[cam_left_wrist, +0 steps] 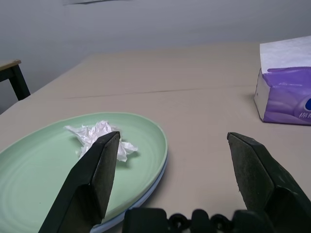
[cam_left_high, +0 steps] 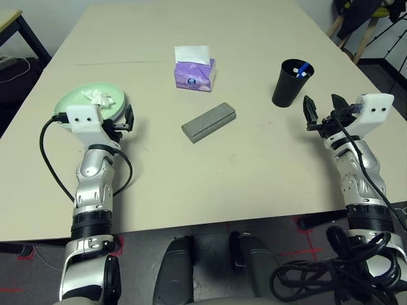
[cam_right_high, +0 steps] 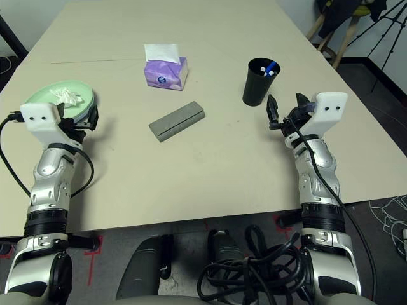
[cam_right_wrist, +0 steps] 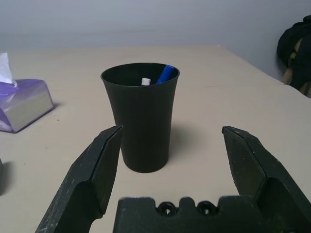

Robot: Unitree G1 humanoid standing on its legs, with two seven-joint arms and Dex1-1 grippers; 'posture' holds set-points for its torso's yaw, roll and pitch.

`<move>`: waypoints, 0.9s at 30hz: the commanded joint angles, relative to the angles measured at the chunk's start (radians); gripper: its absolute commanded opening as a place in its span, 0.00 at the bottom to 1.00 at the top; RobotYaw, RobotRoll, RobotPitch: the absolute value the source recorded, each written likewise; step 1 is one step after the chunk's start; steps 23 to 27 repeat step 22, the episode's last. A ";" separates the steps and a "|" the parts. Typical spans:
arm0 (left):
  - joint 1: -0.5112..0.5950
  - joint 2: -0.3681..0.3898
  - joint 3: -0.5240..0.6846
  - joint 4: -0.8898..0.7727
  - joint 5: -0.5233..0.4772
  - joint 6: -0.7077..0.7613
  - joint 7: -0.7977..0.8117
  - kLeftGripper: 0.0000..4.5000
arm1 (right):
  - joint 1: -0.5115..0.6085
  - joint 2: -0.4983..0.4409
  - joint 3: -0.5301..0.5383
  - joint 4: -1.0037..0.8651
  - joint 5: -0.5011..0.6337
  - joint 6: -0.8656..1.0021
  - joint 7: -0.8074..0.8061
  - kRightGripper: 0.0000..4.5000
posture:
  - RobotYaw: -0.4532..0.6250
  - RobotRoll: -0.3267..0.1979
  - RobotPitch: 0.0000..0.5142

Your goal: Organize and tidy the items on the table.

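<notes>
Both grippers stand with their black fingers spread wide and hold nothing: the left gripper [cam_left_wrist: 170, 160] hovers at the near right edge of the stacked round plates, and the right gripper [cam_right_wrist: 170, 155] hovers just short of the black tapered plastic cup [cam_right_wrist: 141, 116], apart from it. Taking the purple cardboard tissue box [cam_left_high: 194, 74] with a white sheet standing out of its top as the landmark on the large beige matte table [cam_left_high: 254, 165]: the grey oblong glasses case [cam_left_high: 208, 122] lies closed and at a slant just on the robot's side of the box, a little to its right. The black cup stands upright well to the right of the box, and a thin white-and-blue pen [cam_right_wrist: 165, 74] leans inside it, its blue end showing above the rim next to a small white end. Well to the left of the box and nearer the robot sits a pale green round plate [cam_left_wrist: 43, 170], resting on a pale blue plate [cam_left_wrist: 155, 182] of which a thin rim shows beneath. A crumpled white tissue [cam_left_wrist: 95, 138] lies on the green plate, toward the side nearest the left gripper's fingers [cam_left_wrist: 92, 179].
</notes>
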 commanded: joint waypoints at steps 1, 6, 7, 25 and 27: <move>0.005 0.007 0.008 0.012 -0.009 -0.015 -0.004 1.00 | -0.001 -0.020 -0.010 0.016 -0.009 0.017 -0.017 0.99 | 0.47 0.62 0.27; 0.013 0.007 0.011 0.015 -0.005 -0.013 0.004 1.00 | -0.001 -0.017 -0.002 0.014 -0.008 0.021 -0.020 0.99 | 0.46 0.62 0.27; 0.015 0.007 0.011 0.017 -0.004 -0.015 0.003 1.00 | -0.002 -0.016 -0.001 0.013 -0.008 0.021 -0.022 0.99 | 0.46 0.62 0.27; 0.029 0.000 0.016 0.011 -0.014 -0.016 0.007 1.00 | -0.016 -0.008 0.020 0.023 -0.012 0.042 -0.016 0.99 | 0.47 0.62 0.27; 0.029 0.000 0.016 0.011 -0.014 -0.016 0.007 1.00 | -0.016 -0.008 0.020 0.023 -0.012 0.042 -0.016 0.99 | 0.47 0.62 0.27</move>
